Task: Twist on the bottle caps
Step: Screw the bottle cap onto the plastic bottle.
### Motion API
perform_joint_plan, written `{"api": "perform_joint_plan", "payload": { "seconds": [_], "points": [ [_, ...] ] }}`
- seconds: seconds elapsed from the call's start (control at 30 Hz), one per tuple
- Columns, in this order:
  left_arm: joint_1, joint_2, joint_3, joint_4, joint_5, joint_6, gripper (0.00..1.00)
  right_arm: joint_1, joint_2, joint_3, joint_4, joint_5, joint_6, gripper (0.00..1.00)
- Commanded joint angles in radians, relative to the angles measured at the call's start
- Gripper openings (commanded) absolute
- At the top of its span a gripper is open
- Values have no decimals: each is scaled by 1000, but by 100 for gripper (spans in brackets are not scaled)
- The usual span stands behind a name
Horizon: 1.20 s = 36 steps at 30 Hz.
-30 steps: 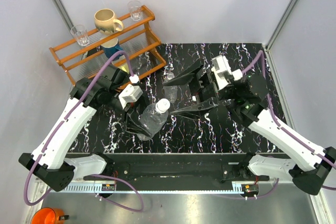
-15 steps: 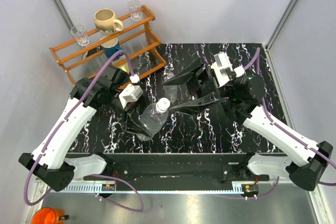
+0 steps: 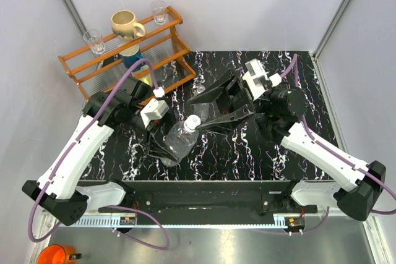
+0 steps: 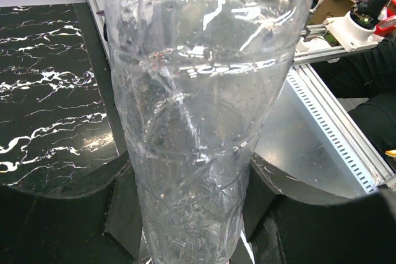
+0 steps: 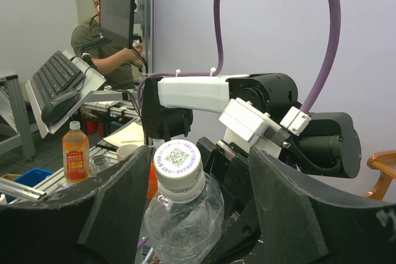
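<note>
Clear plastic on the left: the bottle is pinched around its ribbed body by the left gripper jaws, over the black marble worktop. We can't tell if its base touches down. Its long axis is tilted, with the neck pointing up and across toward the right arm. The white cap already sits on the neck. The right gripper has its jaws spread, one on either side of that cap. From the right wrist view we see a gap on both sides, tighter on the left, so nothing is gripped yet. We reckon the next move is to close squarely on the cap and twist, so staying lined up with that tilted neck is what matters.
</note>
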Motion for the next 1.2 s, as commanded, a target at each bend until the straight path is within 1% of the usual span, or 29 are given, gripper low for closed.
{"api": "perform_joint_plan", "payload": {
  "seconds": [0.0, 0.13, 0.3, 0.43, 0.57, 0.63, 0.8, 0.97, 1.17],
  "points": [
    [5, -10, 9, -113, 74, 9, 0, 11, 11, 4, 82, -24, 44, 70],
    [5, -10, 11, -104, 71, -4, 0, 14, 20, 6, 87, -32, 54, 66],
    [6, -10, 16, -99, 69, -8, 0, 17, 26, 4, 93, -36, 68, 65],
    [6, -12, 14, -84, 66, -28, 0, 18, 22, -3, 93, -36, 68, 62],
    [8, -12, 14, -78, 60, -34, 0, 20, 23, -3, 93, -36, 70, 55],
    [9, -12, 14, -75, 60, -39, 0, 20, 23, -3, 92, -36, 71, 49],
    [11, -13, 16, -72, 60, -42, 0, 18, 22, -8, 87, -36, 73, 46],
    [15, -13, 20, -66, 52, -47, 0, 20, 25, -8, 67, -38, 68, 40],
    [26, -13, 35, -18, 19, -105, 0, 18, 26, -25, 35, -19, 61, 34]
  ]
}}
